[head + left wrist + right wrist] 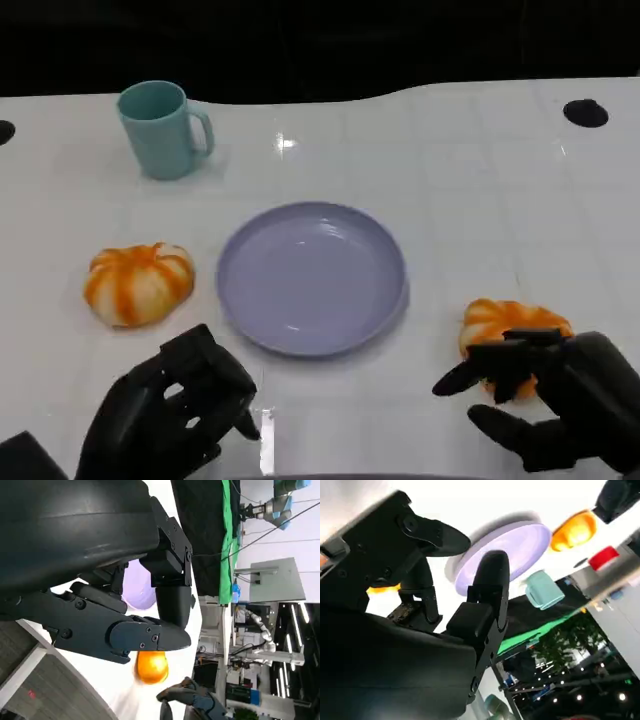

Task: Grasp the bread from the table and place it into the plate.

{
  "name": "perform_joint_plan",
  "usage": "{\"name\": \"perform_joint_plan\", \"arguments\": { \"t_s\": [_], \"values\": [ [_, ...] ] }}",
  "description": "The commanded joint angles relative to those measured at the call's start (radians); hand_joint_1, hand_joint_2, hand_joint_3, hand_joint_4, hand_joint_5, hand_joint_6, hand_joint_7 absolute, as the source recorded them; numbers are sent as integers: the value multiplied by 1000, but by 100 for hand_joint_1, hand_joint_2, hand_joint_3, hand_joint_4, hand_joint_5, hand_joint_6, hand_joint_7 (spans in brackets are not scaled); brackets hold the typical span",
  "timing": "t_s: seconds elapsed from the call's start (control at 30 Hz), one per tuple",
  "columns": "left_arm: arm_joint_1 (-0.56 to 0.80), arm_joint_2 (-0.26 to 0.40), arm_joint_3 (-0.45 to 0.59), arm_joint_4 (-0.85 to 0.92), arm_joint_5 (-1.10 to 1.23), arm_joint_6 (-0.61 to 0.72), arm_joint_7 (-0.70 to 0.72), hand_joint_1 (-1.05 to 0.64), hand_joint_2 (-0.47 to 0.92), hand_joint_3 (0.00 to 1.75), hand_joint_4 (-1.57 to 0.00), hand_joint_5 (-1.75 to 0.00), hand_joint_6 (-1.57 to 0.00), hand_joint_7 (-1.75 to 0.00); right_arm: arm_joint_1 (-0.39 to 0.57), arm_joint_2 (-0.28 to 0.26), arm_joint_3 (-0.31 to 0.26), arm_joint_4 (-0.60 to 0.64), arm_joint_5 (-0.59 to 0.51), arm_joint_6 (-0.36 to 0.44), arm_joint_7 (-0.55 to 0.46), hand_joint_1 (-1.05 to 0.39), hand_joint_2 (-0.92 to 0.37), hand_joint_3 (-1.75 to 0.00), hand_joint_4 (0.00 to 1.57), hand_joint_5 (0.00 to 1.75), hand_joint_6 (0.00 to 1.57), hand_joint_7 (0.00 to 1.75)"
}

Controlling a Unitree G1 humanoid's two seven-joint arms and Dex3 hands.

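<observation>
bread [512, 326] under right robot hand [560, 400], plate [312, 277] beside

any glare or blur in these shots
Head view: sharp, with small glare spots on the white table behind the plate and near the left hand. Left wrist view: sharp hand, background behind the bread slightly soft. Right wrist view: blown-out white table, right hand soft and close.

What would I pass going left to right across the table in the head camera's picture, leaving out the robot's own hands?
Striped orange bread → teal mug, farther back → purple plate → second orange bread, with the right hand opening at it.
</observation>
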Motion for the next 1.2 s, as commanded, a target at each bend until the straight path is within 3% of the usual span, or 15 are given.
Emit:
{"name": "perform_joint_plan", "arguments": {
  "t_s": [0.03, 0.1, 0.2, 0.4, 0.57, 0.87, 1.2],
  "values": [
    [4, 14, 13, -1, -11, 6, -3, -58, 92, 31, -62, -175, -59, -144, 15, -56, -25, -102, -49, 99, 61, -29, -76, -26, 71, 74, 86, 12],
    [6, 12, 13, -5, -11, 6, -2, -57, 92, 31, -62, -175, -59, -143, 18, -85, -32, -157, -80, 149, 101, -33, -83, -11, 68, 48, 79, 4],
    [5, 12, 14, -6, -8, 8, 0, -57, 92, 31, -62, -175, -59, -143, 24, -126, -31, -235, -171, 212, 145, -39, -86, -3, 63, 28, 70, 0],
    [4, 12, 12, -4, 1, 6, 4, -58, 92, 31, -62, -175, -58, -143, 43, -157, -15, -348, -333, 323, 208, -48, -87, -1, 45, 13, 51, 0],
    [4, 11, 11, -11, -1, 17, 7, -59, 92, 31, -61, -175, -59, -142, 49, -146, 7, -404, -421, 403, 270, -51, -85, 0, 35, 7, 35, 0],
    [2, 8, 10, -14, 0, 23, 8, -59, 92, 29, -61, -175, -60, -141, 6, -113, 66, -346, -517, 500, 262, -58, -82, 0, 30, 4, 28, 0],
    [-2, 3, 11, -7, 2, 20, 9, -58, 92, 30, -61, -175, -60, -141, -108, -94, 144, -135, -555, 557, 203, -58, -82, 0, 33, 6, 28, 1]
  ]
}}
